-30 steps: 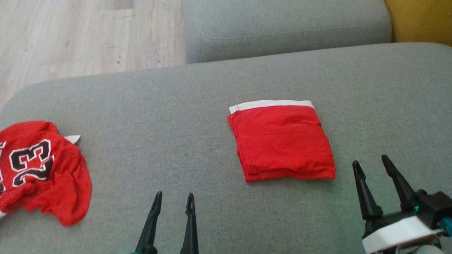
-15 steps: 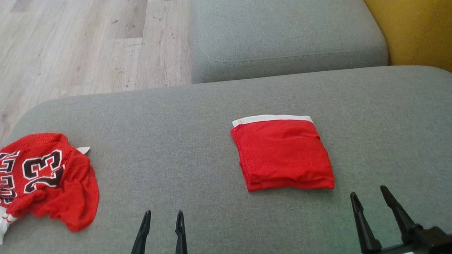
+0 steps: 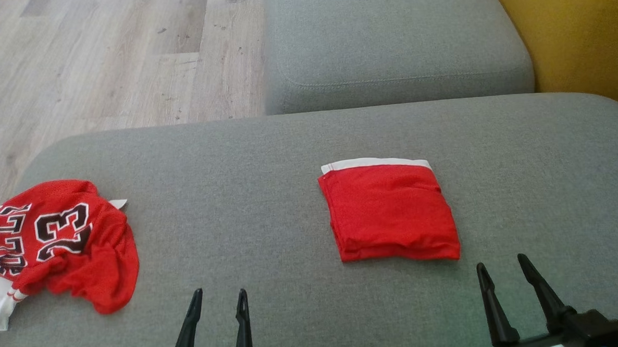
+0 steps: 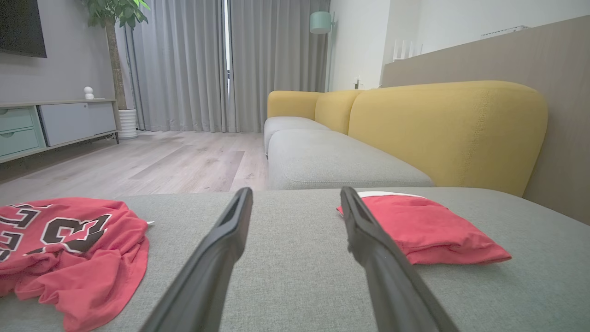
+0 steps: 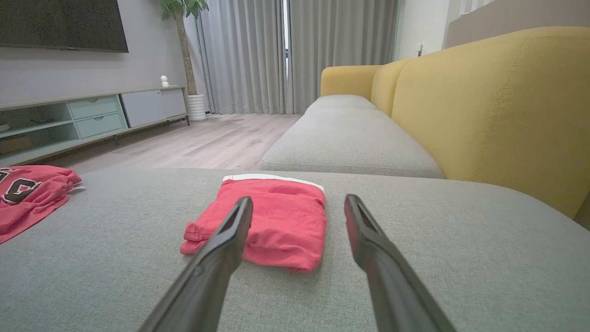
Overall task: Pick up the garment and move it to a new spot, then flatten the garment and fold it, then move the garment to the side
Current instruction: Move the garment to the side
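Pale wood floor (image 4: 184,161) middle left, grey curtains (image 4: 193,64) above, yellow sofa back (image 4: 442,129) right, low cabinet (image 4: 55,124) left edge.

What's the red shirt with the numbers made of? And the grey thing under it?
Jersey: looks like thin sports mesh, matte; tiny dots show and it crumples softly. Cushion: seems woven grey fabric, matte, with a fine speckled weave.

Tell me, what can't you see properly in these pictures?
- Jersey: the head view's left edge cuts off its left side, so the word beside the 23 can't be read.
- Folded garment: its own folds hide its inside. In the right wrist view, a finger covers part of its near edge.
- Left gripper and right gripper: the head view's bottom edge cuts off their lower parts.
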